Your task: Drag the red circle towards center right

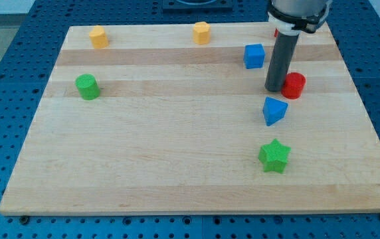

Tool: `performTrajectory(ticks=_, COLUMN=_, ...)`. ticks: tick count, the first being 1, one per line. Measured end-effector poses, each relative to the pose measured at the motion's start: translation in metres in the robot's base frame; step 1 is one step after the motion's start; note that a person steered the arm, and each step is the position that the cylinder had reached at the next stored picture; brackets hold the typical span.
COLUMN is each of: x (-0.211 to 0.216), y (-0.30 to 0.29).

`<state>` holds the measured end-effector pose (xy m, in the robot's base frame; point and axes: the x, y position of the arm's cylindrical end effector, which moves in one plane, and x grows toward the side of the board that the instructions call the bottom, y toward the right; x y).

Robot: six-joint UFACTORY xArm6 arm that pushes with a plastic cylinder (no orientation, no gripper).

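The red circle [294, 85] is a short red cylinder on the wooden board [177, 166], at the view's right and a little above mid-height. My tip [274, 89] rests on the board right against the red circle's left side. The dark rod rises from it towards the view's top. A blue cube [254, 56] lies up and left of the tip. A blue triangular block [274, 111] lies just below the tip.
A green star [274, 156] lies lower right. A green cylinder [87, 87] sits at the left. Two orange blocks sit near the top edge, one at the left [98, 37] and one at the middle [202, 32]. A bit of red [276, 31] shows behind the rod.
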<state>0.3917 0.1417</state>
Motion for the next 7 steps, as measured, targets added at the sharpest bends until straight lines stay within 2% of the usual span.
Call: performTrajectory(ticks=7, x=0.004, y=0.018)
